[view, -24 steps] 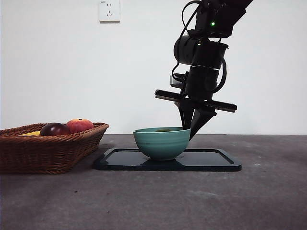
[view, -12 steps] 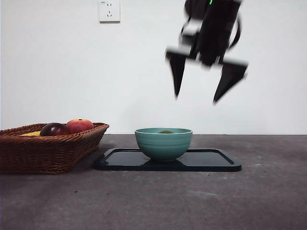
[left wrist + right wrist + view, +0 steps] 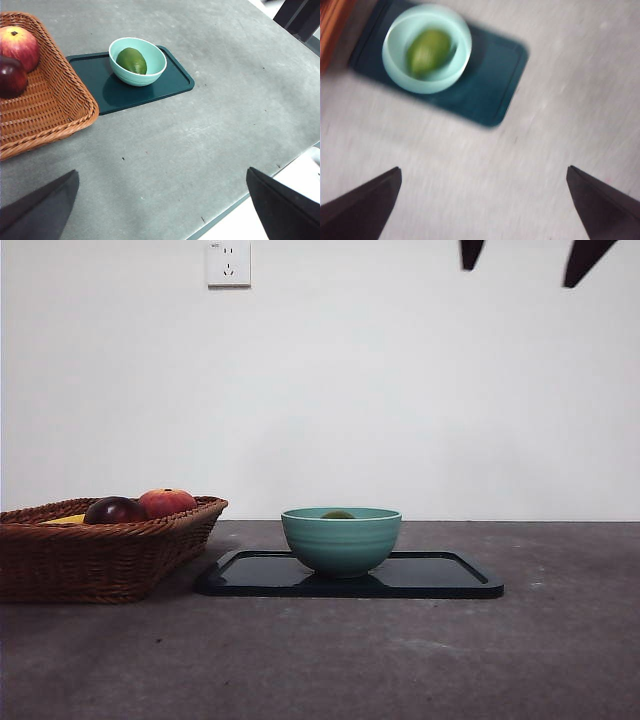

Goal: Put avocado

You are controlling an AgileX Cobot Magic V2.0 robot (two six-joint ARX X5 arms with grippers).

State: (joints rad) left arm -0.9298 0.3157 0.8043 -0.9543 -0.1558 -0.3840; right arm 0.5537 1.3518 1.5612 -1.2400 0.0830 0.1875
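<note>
The green avocado (image 3: 131, 60) lies inside a pale teal bowl (image 3: 156, 56) that stands on a dark tray (image 3: 175, 80). From the front only its top (image 3: 339, 514) peeks over the bowl's rim (image 3: 341, 540). The right wrist view is blurred and looks down on the avocado (image 3: 427, 52) in the bowl (image 3: 395, 67) from high up. My right gripper (image 3: 482, 200) is open and holds nothing; its two tips (image 3: 522, 260) show at the top edge of the front view, far above the bowl. My left gripper (image 3: 162, 205) is open and empty, high over the near table.
A wicker basket (image 3: 100, 560) left of the tray (image 3: 430, 575) holds a red-orange fruit (image 3: 166, 502) and a dark maroon fruit (image 3: 113, 510); both also show in the left wrist view, red-orange fruit (image 3: 19, 45), maroon fruit (image 3: 11, 77). A wall socket (image 3: 228, 262) is on the wall behind.
The right gripper has risen from beside the bowl to the top edge of the front view, jaws open. The avocado stays in the bowl.
</note>
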